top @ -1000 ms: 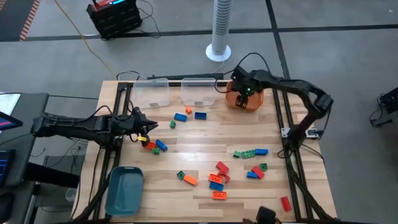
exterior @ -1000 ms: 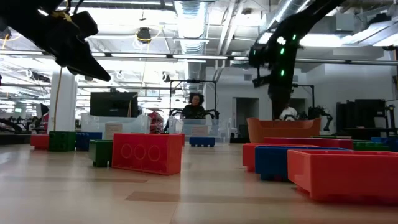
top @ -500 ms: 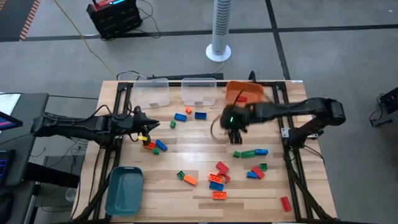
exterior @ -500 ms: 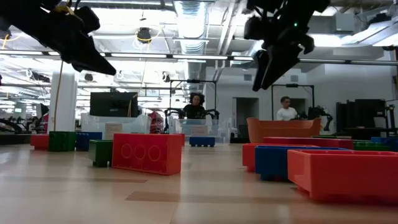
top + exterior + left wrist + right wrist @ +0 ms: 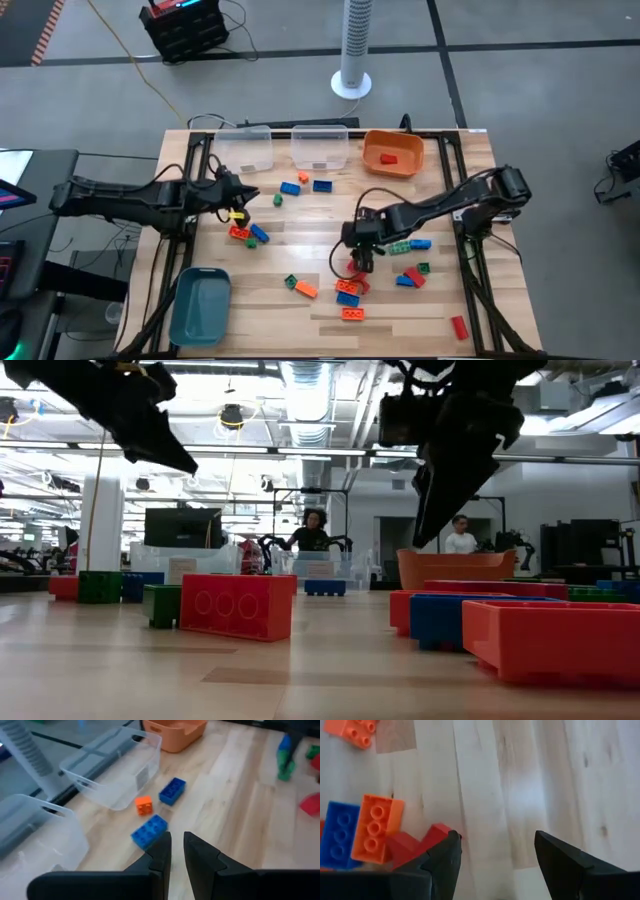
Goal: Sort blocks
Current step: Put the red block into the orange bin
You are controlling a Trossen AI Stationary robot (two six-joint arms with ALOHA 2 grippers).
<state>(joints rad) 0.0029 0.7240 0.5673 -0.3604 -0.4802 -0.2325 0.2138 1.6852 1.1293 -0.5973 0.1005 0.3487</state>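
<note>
The right claw (image 5: 361, 262) hangs with its fingers (image 5: 443, 861) spread wide and nothing between them, low over the red blocks (image 5: 357, 270) in the cluster at the worktop's (image 5: 300, 240) near-right part; in its wrist view one finger stands just beside a red block (image 5: 438, 835), with an orange block (image 5: 376, 827) and a blue block (image 5: 339, 836) next to it. The left claw (image 5: 243, 195) is closed and holds nothing, raised above the worktop's left side, near the orange and blue blocks (image 5: 250, 234) lying there.

Along the far edge stand two clear bins (image 5: 246, 150) and an orange bin (image 5: 392, 152) with a red block (image 5: 389, 156) inside. A teal bin (image 5: 199, 304) sits at the near-left corner.

The other blocks are scattered: blue and orange ones (image 5: 305, 184) before the clear bins, green and blue ones (image 5: 403, 245) on the right, and one red block (image 5: 459, 327) alone at the near-right edge.
</note>
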